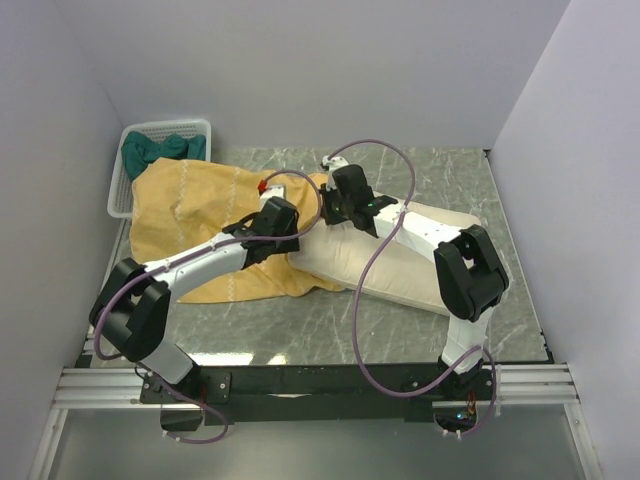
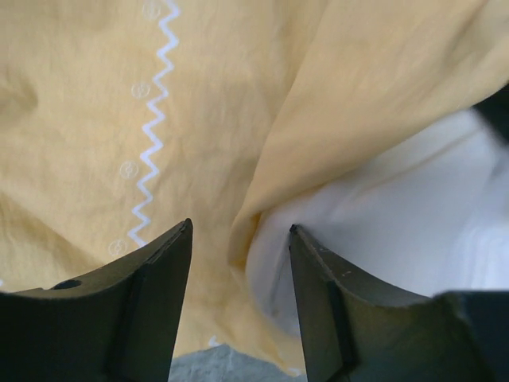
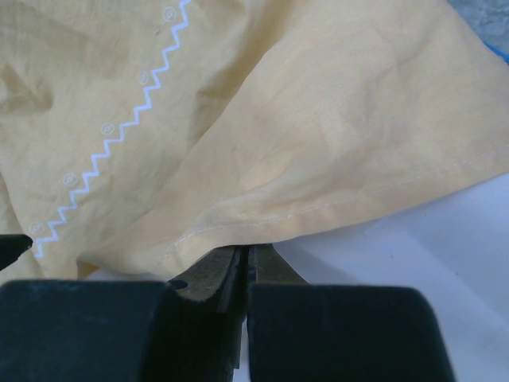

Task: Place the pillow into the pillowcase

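The right gripper (image 3: 245, 248) pinches the hem of the pillowcase (image 3: 318, 143) over the end of the pillow (image 3: 413, 239). The left gripper (image 2: 238, 231), open and empty, straddles that hem just left of the pillow.

Our top cam sits above and behind the arm bases at the table's (image 1: 300, 320) near edge. It looks down and toward the far edge, from far enough back to catch the whole tabletop. The left wrist cam rides right behind the left gripper (image 2: 241, 224) and looks along it, nose-close to the pillowcase (image 2: 79, 119), with the pillow (image 2: 398, 223) on its right and a sliver of table at the bottom. The right wrist cam is even closer, and the right gripper (image 3: 242, 251) fills its bottom edge. Both wrist views share the white zigzag stitching (image 2: 155, 119) and the pillowcase edge lying over the pillow. In the top view that spot is mid-table.
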{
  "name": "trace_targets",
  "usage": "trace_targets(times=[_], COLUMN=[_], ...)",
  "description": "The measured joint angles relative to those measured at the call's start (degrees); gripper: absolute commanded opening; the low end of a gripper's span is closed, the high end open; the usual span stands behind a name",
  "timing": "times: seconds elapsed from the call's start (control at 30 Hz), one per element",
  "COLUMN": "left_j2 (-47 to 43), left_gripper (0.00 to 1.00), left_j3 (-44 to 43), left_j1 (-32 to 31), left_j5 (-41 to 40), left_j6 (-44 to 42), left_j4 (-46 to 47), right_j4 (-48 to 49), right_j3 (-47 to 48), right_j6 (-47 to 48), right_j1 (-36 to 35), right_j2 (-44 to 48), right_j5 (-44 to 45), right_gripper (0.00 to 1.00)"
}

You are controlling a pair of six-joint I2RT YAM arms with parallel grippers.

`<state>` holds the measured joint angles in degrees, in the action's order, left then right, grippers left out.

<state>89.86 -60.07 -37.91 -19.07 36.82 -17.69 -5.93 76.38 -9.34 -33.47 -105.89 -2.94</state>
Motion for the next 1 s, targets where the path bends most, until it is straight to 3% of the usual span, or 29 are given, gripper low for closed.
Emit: trace_targets(times=[0.27,0.6,0.67,0.9,1.0], left_j2=[-4.5,1.5,2.1,4.7,5.0], left_gripper=[0.52,0.53,0.49,0.01,0.01], left_j3=[2.3,1.8,1.5,0.4,0.5], left_j1=[0.2,0.3,0.3,0.3,0.4], left_j5=[2.4,3.7,3.0,1.0,0.9], left_j6=[-1.1,-1.2,-1.2,-1.2,-1.0], left_j4=[8.9,11.1,11.1,10.9,10.1], right_j4=[-1.1,-1.4,-1.6,-1.6,-1.6], right_j3=[0.0,0.0,0.0,0.0,0.0], right_j6=[0.0,0.0,-0.1,-0.3,-0.3], right_j1=[-0.3,-0.3,-0.3,-0.3,-0.3], right_j2=[0.0,0.0,0.0,0.0,0.0], right_j5=[-3.0,-3.9,-4.0,-4.0,-4.0], right_gripper=[0.00,0.00,0.00,0.00,0.00])
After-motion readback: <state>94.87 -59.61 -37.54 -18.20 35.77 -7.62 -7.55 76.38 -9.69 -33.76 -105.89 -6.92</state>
